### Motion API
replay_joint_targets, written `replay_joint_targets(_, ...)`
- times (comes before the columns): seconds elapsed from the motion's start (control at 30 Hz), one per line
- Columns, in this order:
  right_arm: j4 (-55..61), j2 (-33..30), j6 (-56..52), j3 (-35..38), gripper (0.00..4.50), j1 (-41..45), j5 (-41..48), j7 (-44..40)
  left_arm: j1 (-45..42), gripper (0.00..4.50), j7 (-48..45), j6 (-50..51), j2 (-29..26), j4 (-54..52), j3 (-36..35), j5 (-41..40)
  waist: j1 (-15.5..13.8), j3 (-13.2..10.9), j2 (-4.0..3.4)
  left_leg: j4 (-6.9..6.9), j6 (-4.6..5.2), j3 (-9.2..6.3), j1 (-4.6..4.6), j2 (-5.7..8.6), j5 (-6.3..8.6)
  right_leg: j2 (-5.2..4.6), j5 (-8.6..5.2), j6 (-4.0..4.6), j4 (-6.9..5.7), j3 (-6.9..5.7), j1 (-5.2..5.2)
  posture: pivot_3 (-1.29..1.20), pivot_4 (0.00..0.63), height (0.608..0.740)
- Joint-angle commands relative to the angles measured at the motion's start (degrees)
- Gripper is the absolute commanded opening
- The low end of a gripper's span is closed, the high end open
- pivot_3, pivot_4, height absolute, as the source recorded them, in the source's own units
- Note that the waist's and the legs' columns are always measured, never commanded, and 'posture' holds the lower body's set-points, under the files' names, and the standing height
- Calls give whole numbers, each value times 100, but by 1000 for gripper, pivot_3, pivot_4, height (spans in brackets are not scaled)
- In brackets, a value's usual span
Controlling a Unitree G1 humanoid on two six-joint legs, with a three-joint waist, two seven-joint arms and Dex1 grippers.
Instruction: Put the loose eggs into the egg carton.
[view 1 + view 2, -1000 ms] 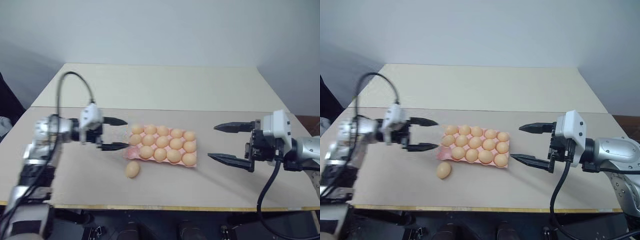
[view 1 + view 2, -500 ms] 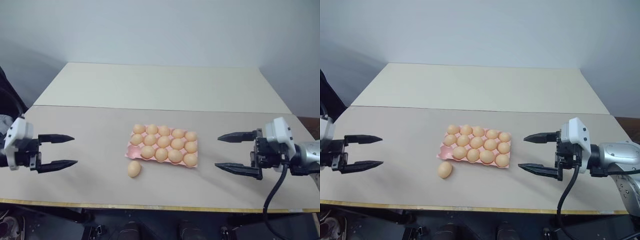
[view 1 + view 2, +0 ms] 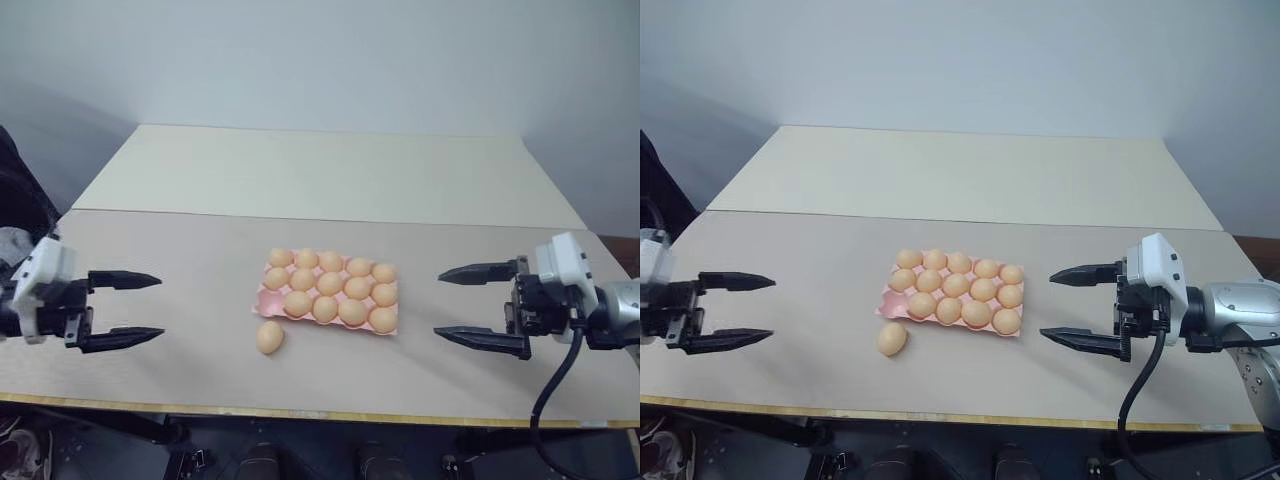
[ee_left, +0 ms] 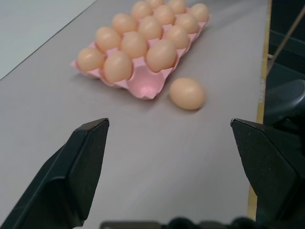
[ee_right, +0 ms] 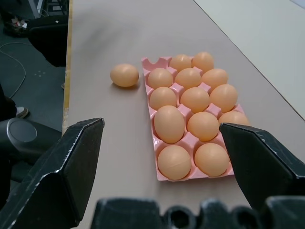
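The pink egg carton (image 3: 261, 297) lies mid-table with eggs in all cups but the front-left corner cup (image 4: 149, 86), which is bare. One loose egg (image 3: 268, 337) rests on the table just in front of that corner, also seen as the loose egg (image 5: 124, 75) in the right wrist view. My left gripper (image 3: 160, 307) hovers far to the left of the carton, open and holding nothing, pointing toward it. My right gripper (image 3: 438, 303) hovers open to the right of the carton, also holding nothing.
The table (image 3: 200, 260) has a seam across it behind the carton, and its front edge runs close below the loose egg. A plain wall stands behind the far edge.
My left gripper has drawn back from beside the carton's left edge to the far left of the table, still open. The right gripper has moved slightly; the carton and the loose egg have stayed put.
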State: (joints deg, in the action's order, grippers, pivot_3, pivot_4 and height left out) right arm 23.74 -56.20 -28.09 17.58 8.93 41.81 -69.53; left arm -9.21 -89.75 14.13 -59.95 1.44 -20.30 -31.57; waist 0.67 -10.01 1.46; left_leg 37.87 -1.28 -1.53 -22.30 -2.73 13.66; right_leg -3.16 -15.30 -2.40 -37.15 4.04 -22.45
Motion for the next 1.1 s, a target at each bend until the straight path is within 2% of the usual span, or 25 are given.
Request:
replay_joint_targets(0.03, 114, 5, 80, 128, 4500, 198, 94, 75, -283, 4428, 456, 309, 272, -749, 874, 200, 0, 0, 0, 0, 0, 0, -1, 1, 0, 0, 0, 0, 0, 1, 0, 0, 150, 740)
replay_joint_targets(0.17, 189, 10, 57, 131, 4500, 228, 109, 125, -463, 4428, 1222, 1155, 399, -1232, 1531, 453, 29, 0, 1, 0, 0, -3, -5, 1, 0, 3, 0, 0, 0, 2, -3, 0, 150, 740)
replay_joint_targets(0.33, 343, 17, 4, 249, 4500, 98, 176, 230, -482, 4428, 1889, 2276, 439, -1807, 1667, 171, 66, 0, 1, 0, 1, -3, -4, 0, 0, 4, 0, 0, -2, 5, -5, 0, 150, 740)
replay_joint_targets(0.5, 418, 32, -5, 274, 4500, 35, 202, 317, -634, 4428, 2698, 3559, 304, -2569, 2045, 216, 46, 0, 2, 1, 1, -4, -1, 1, 0, 4, -2, -5, -2, 4, -1, 0, 150, 740)
replay_joint_targets(0.67, 444, 48, 14, 259, 4500, 25, 231, 389, -687, 4428, 3306, 4091, 631, -2959, 2238, 120, 29, 0, 2, 0, 0, -4, -2, 3, 0, 3, -1, -3, -1, 5, -1, 0, 150, 740)
replay_joint_targets(0.87, 418, 70, 61, 203, 4500, 73, 203, 434, -888, 4428, 4215, 4648, 1029, -2939, 2638, 423, 22, 0, 2, 1, 1, -6, 0, 4, 0, 3, 0, -2, -1, 4, 2, 0, 150, 740)
replay_joint_targets(1.1, 425, 100, 85, 160, 4500, 113, 174, 483, -1094, 4428, 4705, 4918, 1561, -2971, 2904, 376, 20, 0, 3, 1, 0, -7, -2, 7, 0, 2, 0, -2, 0, 5, 2, 0, 150, 740)
